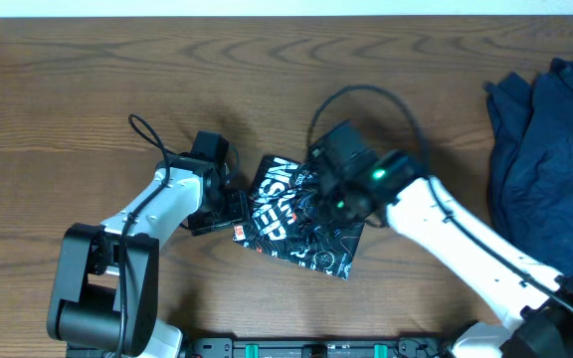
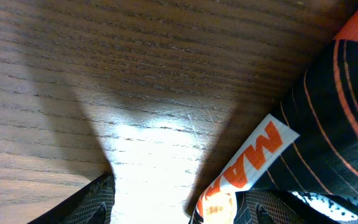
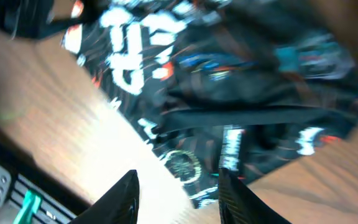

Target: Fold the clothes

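Closest to me, the left gripper (image 2: 178,202) is low over the table (image 2: 104,74). Its two fingers are spread wide and bare wood and a corner of the jersey lie between them. Just beside one finger I see a white label (image 2: 261,148) with orange letters, at the edge of the jersey (image 1: 301,224). The jersey lies rumpled and loosely bunched in the middle of the table, between both arms, with the white lettering facing up. The right gripper (image 3: 176,196) hangs over its other side. That wrist view is blurred, but the fingers are clearly apart and grip nothing. Farther to the right, well apart from the jersey, the navy garments (image 1: 550,129) lie in a loose heap at the table's edge.
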